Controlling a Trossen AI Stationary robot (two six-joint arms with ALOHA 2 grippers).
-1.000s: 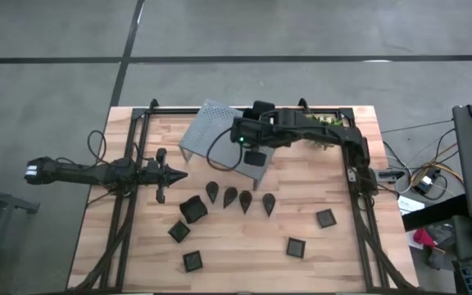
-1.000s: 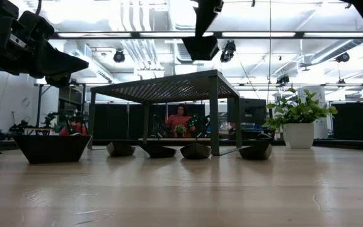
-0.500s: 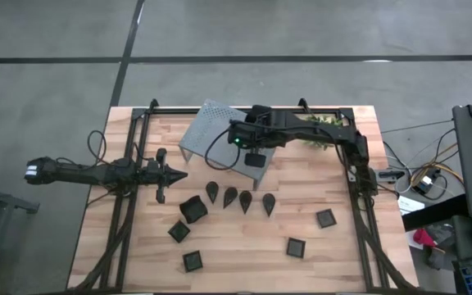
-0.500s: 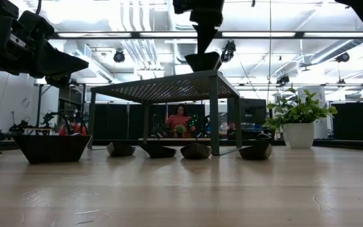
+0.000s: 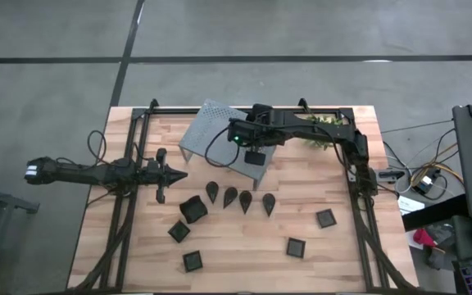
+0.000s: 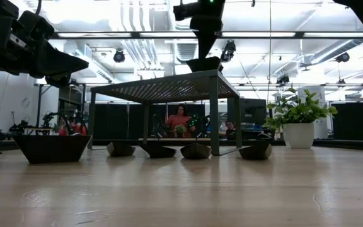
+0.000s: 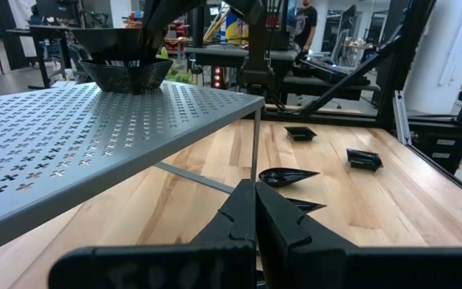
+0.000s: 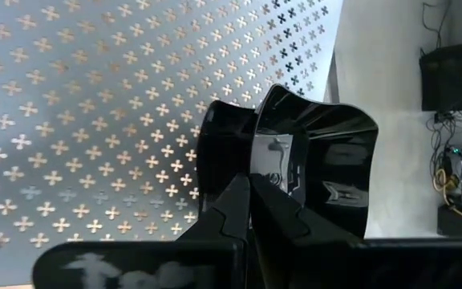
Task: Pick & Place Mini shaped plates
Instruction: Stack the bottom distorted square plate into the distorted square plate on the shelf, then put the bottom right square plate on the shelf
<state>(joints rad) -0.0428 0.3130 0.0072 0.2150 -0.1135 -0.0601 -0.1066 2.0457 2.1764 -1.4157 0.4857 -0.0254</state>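
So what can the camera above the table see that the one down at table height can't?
Only the high view shows three of the small black square plates scattered on the wooden table and the full left gripper. Only the low view shows the plant's white pot and a person behind. Both show the grey perforated metal shelf and the right gripper, but only the low view shows the black square plate it is shut on.

One square black plate (image 5: pixel 254 158) is held by the right gripper over the shelf corner, frame centre; four teardrop plates (image 5: pixel 230 196) (in a row) and five square ones (image 5: pixel 294 247) lie below.
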